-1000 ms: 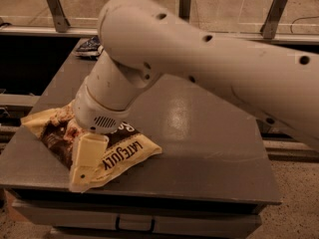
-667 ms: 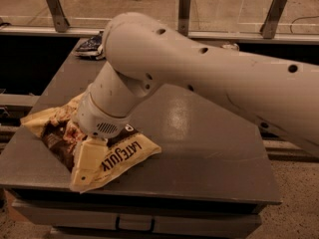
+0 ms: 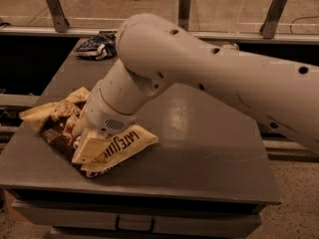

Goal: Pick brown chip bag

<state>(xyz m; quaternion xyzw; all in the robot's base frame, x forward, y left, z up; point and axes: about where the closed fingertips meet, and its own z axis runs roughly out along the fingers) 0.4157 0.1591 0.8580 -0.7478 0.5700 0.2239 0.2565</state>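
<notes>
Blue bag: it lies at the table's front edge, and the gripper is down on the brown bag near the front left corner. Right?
Not quite. The camera view shows the blue bag at the table's far edge, not the front one. The rest holds: the gripper is down on the brown bag near the front left corner.
</notes>
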